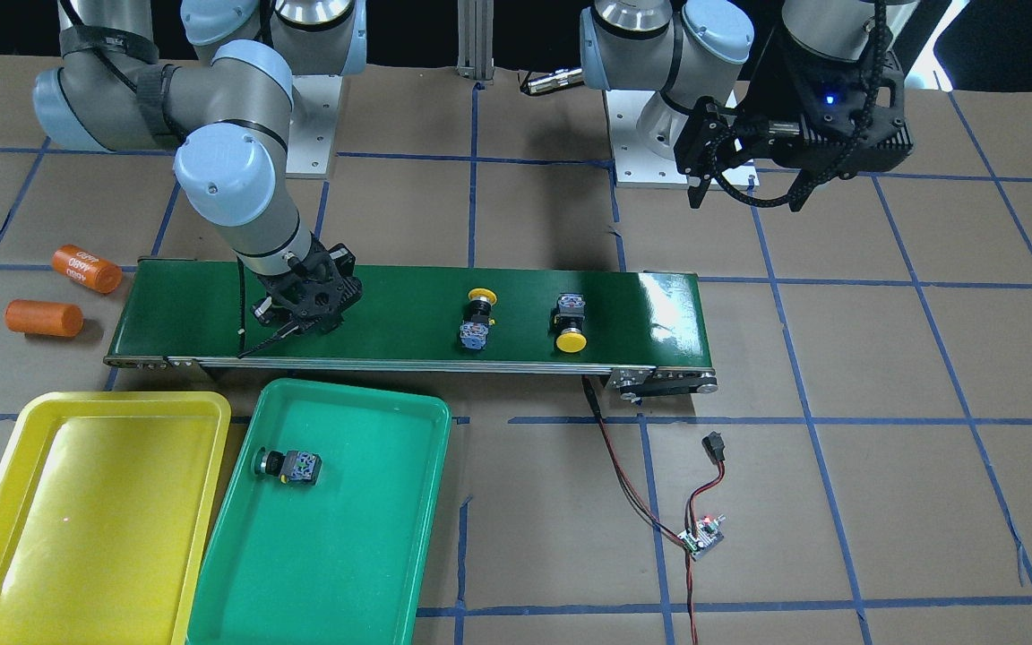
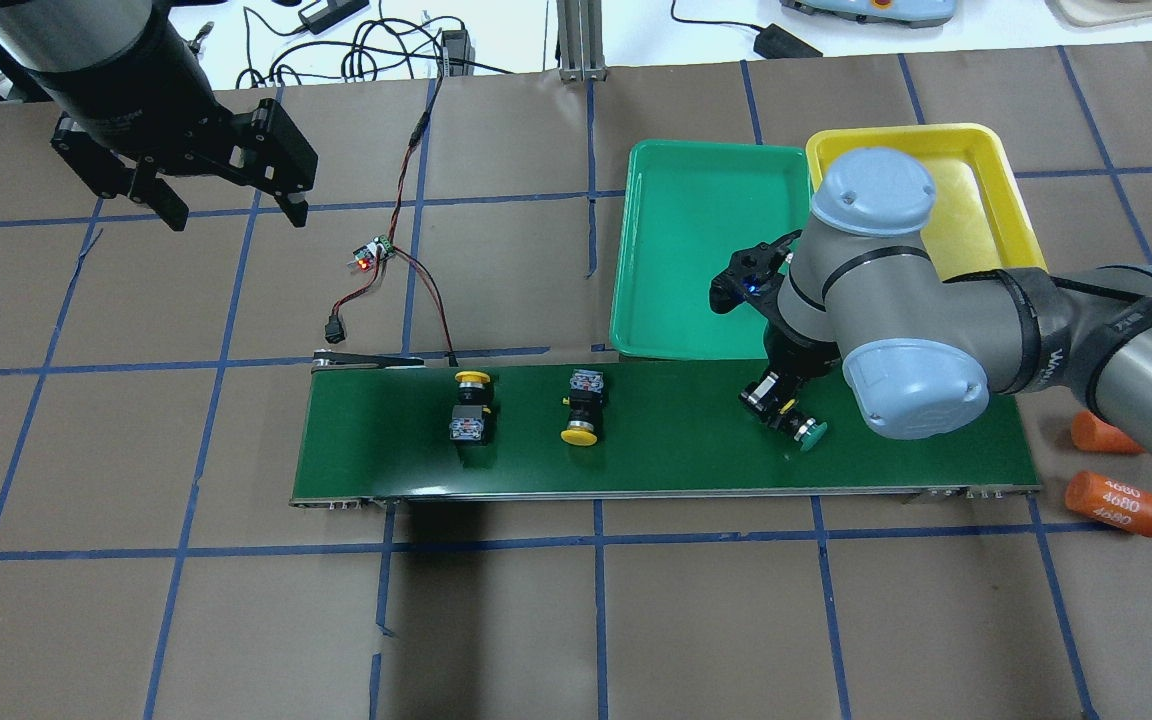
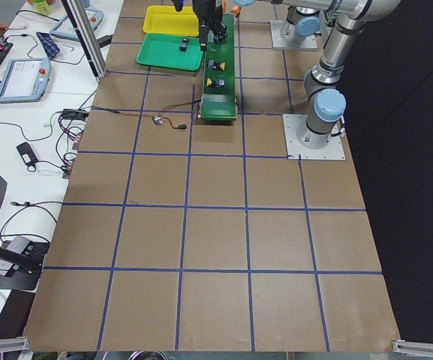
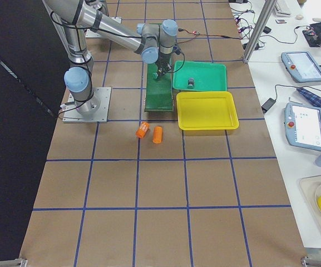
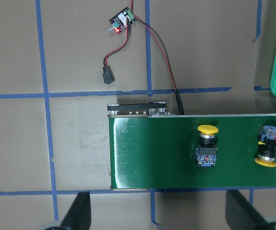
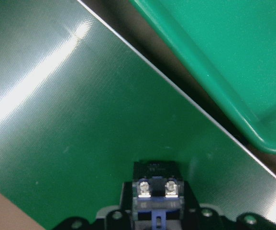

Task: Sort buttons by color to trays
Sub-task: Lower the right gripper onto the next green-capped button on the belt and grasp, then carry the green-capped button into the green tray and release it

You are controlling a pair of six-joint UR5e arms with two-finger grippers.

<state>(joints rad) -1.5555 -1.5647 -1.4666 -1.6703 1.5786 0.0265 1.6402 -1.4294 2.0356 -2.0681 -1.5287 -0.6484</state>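
Green button [image 2: 810, 432] between right hand [image 2: 774, 402] fingers

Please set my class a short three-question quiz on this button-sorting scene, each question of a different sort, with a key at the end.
1. True or false: both yellow-capped buttons lie on the conveyor belt.
2. Multiple choice: the green-capped button that no gripper touches lies A. in the green tray; B. on the belt; C. in the yellow tray.
3. Fill in: the right gripper is shut on the other green-capped button, while the left gripper has its jaws ___.
Key: 1 true; 2 A; 3 open.
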